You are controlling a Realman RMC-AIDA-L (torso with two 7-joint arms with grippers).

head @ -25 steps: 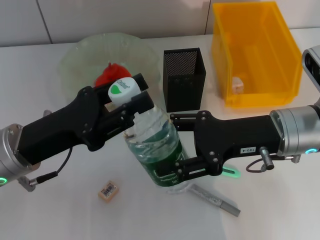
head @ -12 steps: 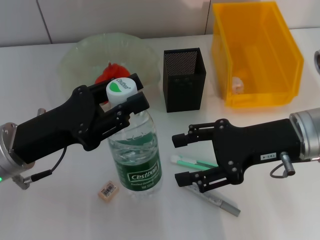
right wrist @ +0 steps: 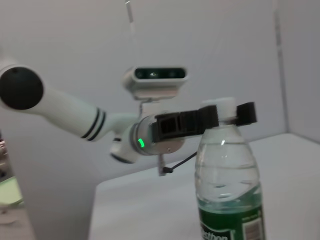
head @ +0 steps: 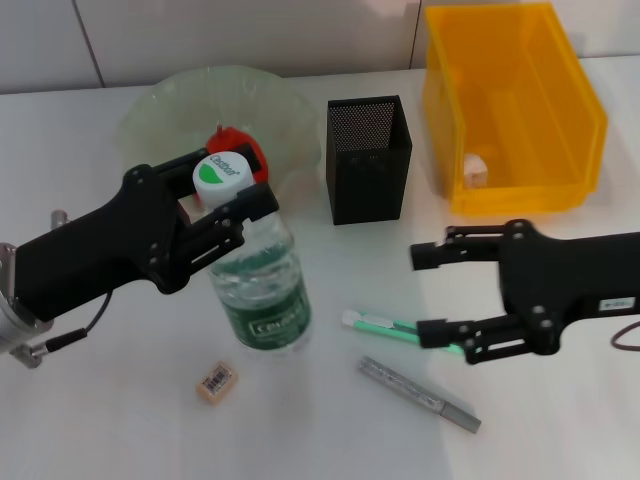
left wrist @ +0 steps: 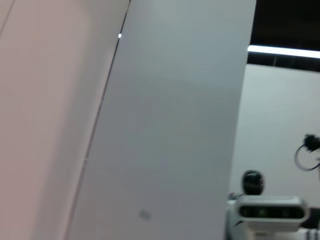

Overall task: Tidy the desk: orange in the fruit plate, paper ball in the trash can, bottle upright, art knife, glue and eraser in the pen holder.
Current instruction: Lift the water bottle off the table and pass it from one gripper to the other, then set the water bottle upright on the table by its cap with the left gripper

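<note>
The clear water bottle (head: 258, 295) with a green label hangs upright from my left gripper above the white desk; it also shows in the right wrist view (right wrist: 229, 180). My left gripper (head: 225, 190) is shut on its white-and-green cap (head: 221, 173). My right gripper (head: 432, 294) is open and empty, to the right of the bottle and above the green-and-white art knife (head: 380, 324). The grey glue lies in front of the art knife. The eraser (head: 215, 381) lies in front of the bottle. A red-orange fruit (head: 240, 143) sits in the glass plate (head: 160, 110).
The black mesh pen holder (head: 368, 160) stands behind the art knife. The yellow bin (head: 510, 105) at the back right holds a paper ball (head: 476, 168). The left wrist view shows mostly walls and part of my right arm with its camera.
My right gripper let go of the bottle and drew back to the right. The bottle went from tilted to upright and shifted left with my left gripper on its cap.
</note>
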